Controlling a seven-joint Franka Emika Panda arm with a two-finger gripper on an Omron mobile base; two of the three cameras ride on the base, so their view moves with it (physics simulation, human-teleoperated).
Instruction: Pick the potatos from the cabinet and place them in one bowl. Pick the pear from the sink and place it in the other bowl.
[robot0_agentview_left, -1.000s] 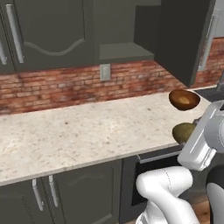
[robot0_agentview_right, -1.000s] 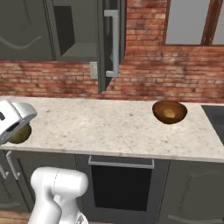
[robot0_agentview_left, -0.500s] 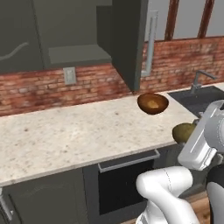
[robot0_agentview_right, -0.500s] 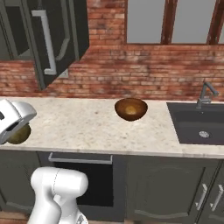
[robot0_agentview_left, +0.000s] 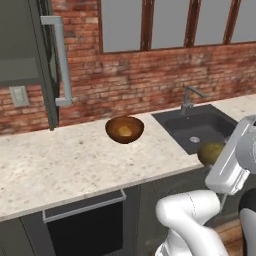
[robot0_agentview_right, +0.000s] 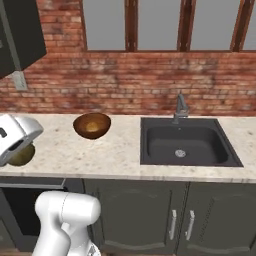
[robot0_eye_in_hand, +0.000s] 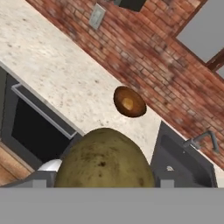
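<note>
Everything in both base views has slid to the left since half a second ago — the base is driving right, so the things themselves did not move. Now the sink (robot0_agentview_right: 189, 140) is fully in view and the dark-brown bowl (robot0_agentview_left: 124, 129), with nothing inside, sits on the counter (robot0_agentview_left: 60, 160) just beside it. The end effector (robot0_eye_in_hand: 105, 186) is clamped on the olive-brown potato (robot0_eye_in_hand: 105, 162) (low, near the counter edge), probably bound for that bowl.

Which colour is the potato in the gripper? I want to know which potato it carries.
Olive-brown with dark specks; the potato shows best in the hand view.
</note>
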